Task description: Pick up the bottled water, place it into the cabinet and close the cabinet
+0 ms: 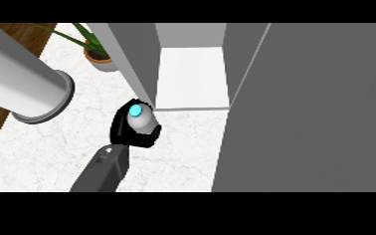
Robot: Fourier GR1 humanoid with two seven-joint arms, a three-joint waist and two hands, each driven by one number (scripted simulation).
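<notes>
The bottled water (139,118), pale with a cyan cap, stands upright in my left hand (129,135), whose fingers curl round its sides. My grey forearm comes up from the lower left. The bottle is over the marble counter (51,147), just in front of the cabinet's left wall and left of the opening. The cabinet (191,77) is open, showing a bare white shelf. Its grey door (308,109) swings out toward me and fills the right side. My right hand does not show.
A large white cylinder (33,87) lies at the left, away from the bottle's path. A potted plant (97,52) stands at the back left beside the cabinet wall. Brown wood shows at the far left corner.
</notes>
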